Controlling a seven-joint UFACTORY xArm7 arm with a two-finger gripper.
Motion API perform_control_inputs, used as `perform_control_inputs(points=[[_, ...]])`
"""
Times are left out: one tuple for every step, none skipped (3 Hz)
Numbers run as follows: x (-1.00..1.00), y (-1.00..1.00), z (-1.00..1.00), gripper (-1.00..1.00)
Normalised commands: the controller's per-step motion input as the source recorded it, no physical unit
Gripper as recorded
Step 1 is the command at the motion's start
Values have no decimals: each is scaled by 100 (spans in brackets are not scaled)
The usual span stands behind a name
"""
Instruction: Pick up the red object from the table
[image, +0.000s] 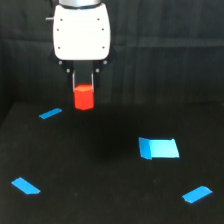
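The red object is a small bright red-orange faceted block. It hangs between the two thin fingers of my gripper, below the white gripper head, in the upper left of the exterior view. The fingers are shut on its upper part. The block appears lifted off the black table, with its lower half showing below the fingertips. Its exact height above the table cannot be told.
Several blue tape pieces lie on the table: a thin strip at left, a larger rectangle right of centre, one piece at front left and one at front right. A black curtain hangs behind.
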Motion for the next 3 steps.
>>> perform_control_inputs(points=[[-15,-4,38,-96],[-9,6,32,-72],[-13,4,42,-37]])
